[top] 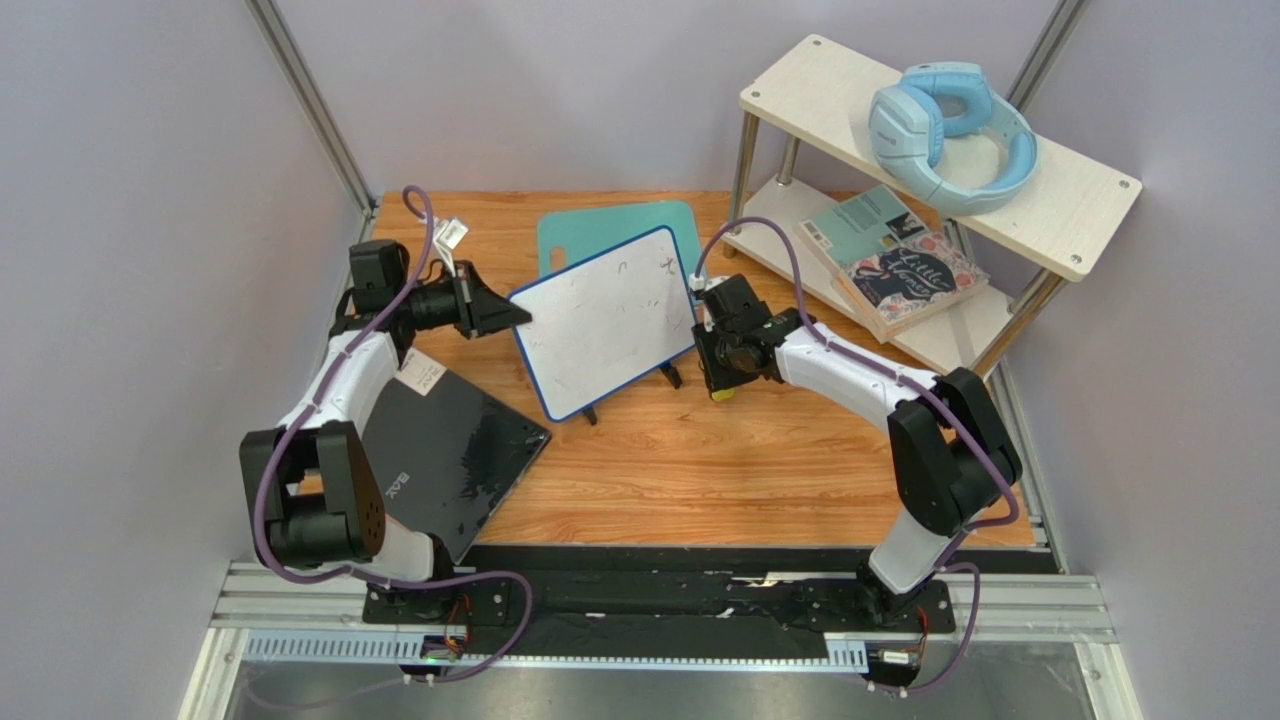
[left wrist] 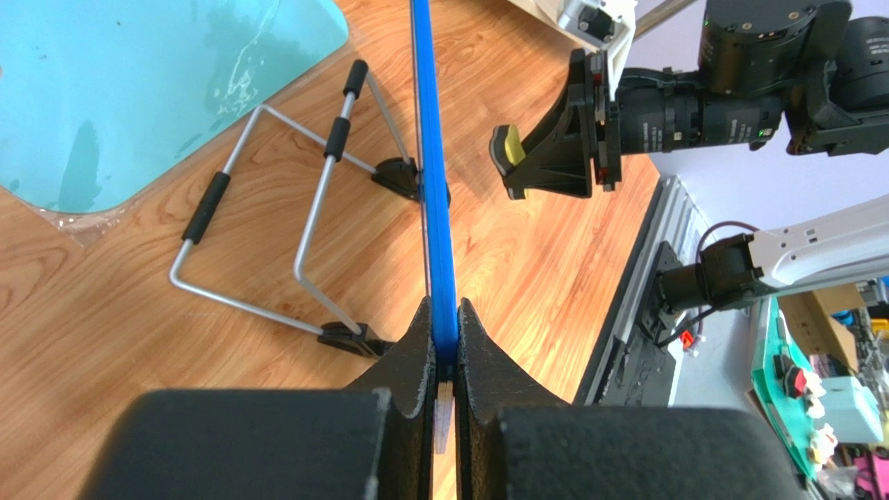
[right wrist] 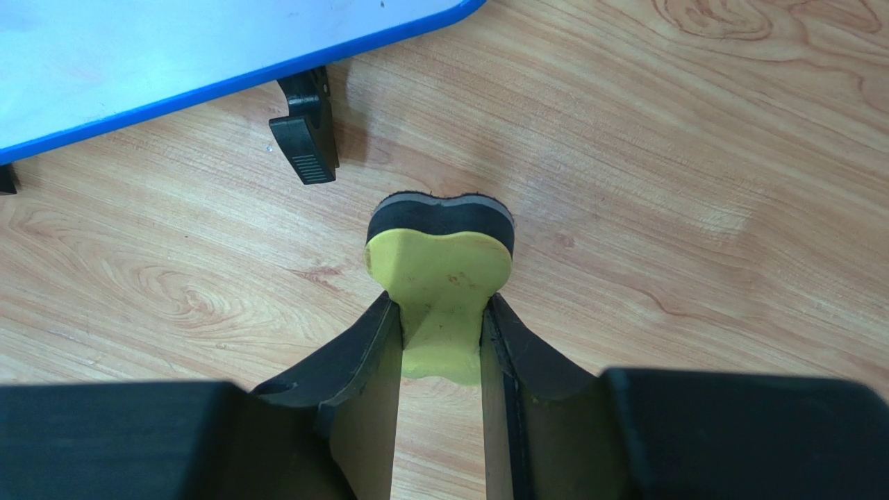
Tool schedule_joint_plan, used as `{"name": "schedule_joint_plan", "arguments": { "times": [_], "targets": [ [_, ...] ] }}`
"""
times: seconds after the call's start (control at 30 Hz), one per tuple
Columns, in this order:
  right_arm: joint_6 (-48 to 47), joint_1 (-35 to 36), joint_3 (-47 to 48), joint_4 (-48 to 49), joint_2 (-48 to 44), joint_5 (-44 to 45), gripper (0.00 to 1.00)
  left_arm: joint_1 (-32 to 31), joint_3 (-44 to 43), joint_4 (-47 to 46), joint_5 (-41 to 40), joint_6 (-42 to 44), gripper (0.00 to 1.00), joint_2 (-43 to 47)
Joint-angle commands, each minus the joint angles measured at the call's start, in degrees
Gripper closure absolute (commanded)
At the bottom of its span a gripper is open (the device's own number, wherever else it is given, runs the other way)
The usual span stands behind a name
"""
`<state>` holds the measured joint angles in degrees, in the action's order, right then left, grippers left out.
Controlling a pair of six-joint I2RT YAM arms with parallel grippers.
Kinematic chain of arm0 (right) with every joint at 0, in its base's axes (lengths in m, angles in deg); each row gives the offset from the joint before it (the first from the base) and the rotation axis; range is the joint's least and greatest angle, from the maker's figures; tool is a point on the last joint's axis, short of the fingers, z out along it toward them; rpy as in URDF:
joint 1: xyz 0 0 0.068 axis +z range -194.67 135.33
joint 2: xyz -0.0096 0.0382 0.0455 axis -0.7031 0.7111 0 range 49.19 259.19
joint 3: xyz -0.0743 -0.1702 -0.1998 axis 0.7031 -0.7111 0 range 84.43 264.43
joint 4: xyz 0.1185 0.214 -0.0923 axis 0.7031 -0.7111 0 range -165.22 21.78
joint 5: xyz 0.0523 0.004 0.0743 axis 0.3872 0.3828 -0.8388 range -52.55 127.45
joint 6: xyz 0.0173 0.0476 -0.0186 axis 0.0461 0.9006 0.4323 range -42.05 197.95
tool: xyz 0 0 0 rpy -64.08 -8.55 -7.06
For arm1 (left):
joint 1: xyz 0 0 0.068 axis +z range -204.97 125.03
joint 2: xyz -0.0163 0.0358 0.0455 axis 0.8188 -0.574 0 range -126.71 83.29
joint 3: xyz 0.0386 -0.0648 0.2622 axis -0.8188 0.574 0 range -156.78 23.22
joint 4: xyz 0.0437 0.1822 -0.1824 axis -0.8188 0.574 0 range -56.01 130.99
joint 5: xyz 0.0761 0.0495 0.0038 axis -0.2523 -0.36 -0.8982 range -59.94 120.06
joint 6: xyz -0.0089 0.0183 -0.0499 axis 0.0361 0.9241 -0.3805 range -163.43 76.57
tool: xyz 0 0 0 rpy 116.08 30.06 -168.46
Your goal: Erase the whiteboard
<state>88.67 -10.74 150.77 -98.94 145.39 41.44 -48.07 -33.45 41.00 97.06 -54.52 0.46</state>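
Left gripper (left wrist: 446, 310), at the end of my forward-stretched arm, is closed tight on the left edge of the small blue-framed white whiteboard (top: 609, 323), which stands tilted on the wooden bench (top: 721, 465). My right gripper (right wrist: 443, 304), elbow bent and forearm swung inward, narrowly clasps a yellow-and-black foam eraser (right wrist: 439, 250) just beside the board's lower right corner.

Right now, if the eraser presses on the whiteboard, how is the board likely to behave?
The whiteboard looks thin and probably light, so alone it might slide or tip on its wire stand. The left claw clamping its edge should steady it. Seen edge-on it runs straight, suggesting stiffness.
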Motion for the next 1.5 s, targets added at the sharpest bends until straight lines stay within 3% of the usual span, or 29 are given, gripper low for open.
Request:
{"name": "schedule_joint_plan", "arguments": {
  "times": [0.0,0.37,0.6,0.8,1.13,1.47],
  "targets": [
    [0.18,-0.18,0.36,1.98,-2.16,0.05,1.0,0.14,-1.34,-0.25,3.93,3.36,1.0,0.12],
    [0.27,-0.18,1.85,2.07,-2.07,-1.26,1.0,0.13,-4.15,8.9,-6.44,10.91,1.0,-4.09],
    [-0.61,-0.18,2.12,1.54,-2.42,-1.26,1.0,0.14,-13.2,13.64,-1.35,9.51,1.0,-6.3],
    [0.35,-0.18,1.94,2.24,-1.81,-2.49,1.0,0.14,-18.22,18.38,-5.38,12.66,1.0,-5.85],
    [-0.26,-0.36,2.38,1.89,-1.81,-1.53,1.0,-1.44,-9.79,13.91,-6.97,12.5,1.0,-5.77],
    [0.79,-0.27,4.58,2.68,-2.24,-5.03,1.0,-4.17,-3.37,17.16,-23.13,13.55,1.0,-2.43]
  ]
}}
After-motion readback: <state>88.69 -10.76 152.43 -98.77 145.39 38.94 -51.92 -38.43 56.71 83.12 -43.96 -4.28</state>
